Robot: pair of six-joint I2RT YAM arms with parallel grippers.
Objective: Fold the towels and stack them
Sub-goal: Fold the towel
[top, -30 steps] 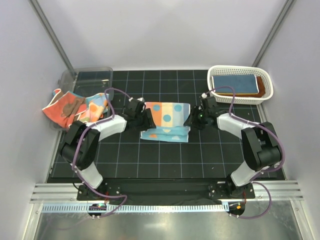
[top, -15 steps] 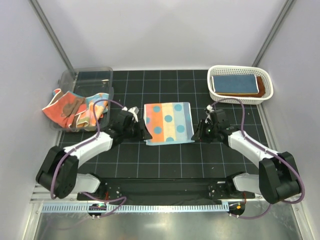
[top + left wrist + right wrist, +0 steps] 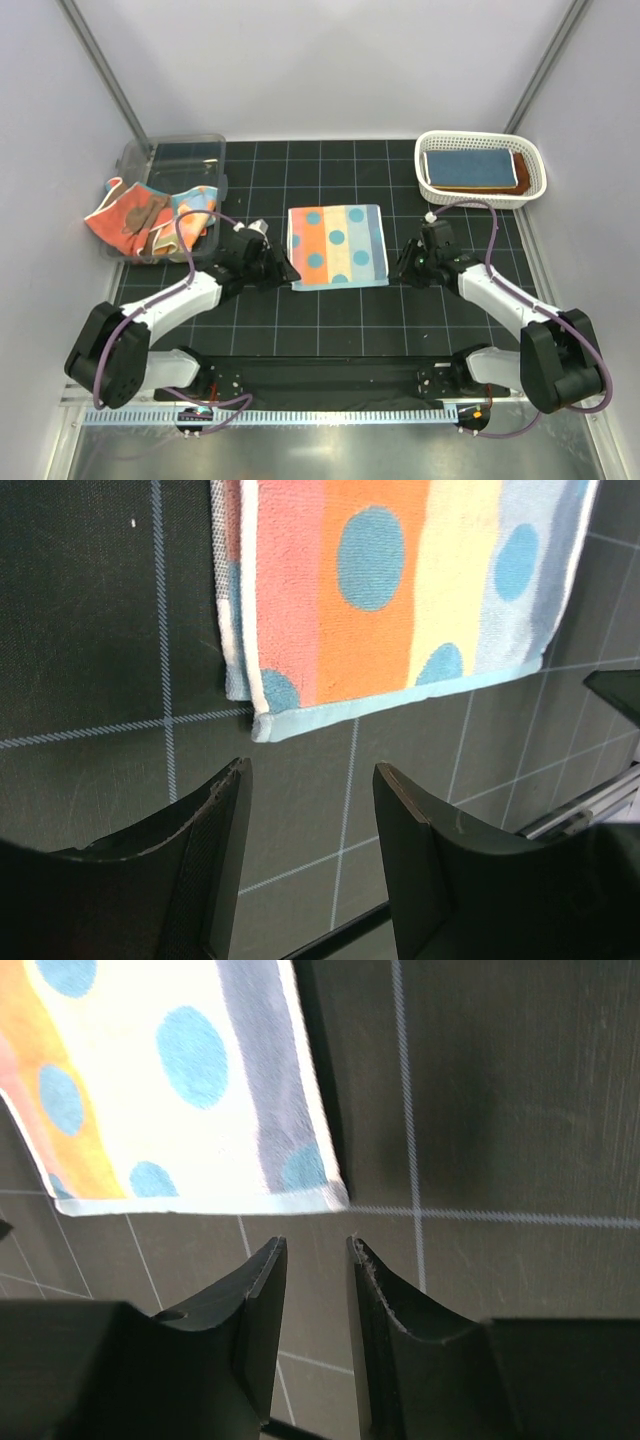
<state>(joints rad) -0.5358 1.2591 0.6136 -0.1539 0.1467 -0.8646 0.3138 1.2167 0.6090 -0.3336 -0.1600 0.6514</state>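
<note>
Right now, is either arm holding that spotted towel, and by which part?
Nothing is held. The left gripper and right gripper stand open and empty, just short of the polka-dotted towel's near corners.

Here's a black worktop (image 3: 330, 330) ruled in a thin pale grid, boxed in by plain, pale lilac-white walls at the back (image 3: 330, 70), the left (image 3: 50, 120) and the right (image 3: 600, 120), with a slim grey metal strut running up each back corner (image 3: 105, 75) (image 3: 545, 65). Along the near edge lies a ribbed aluminium rail (image 3: 100, 385), then a white slotted strip (image 3: 330, 415), then a sheet of brushed steel (image 3: 330, 455). The light is soft and even, with a dull sheen on the steel.
</note>
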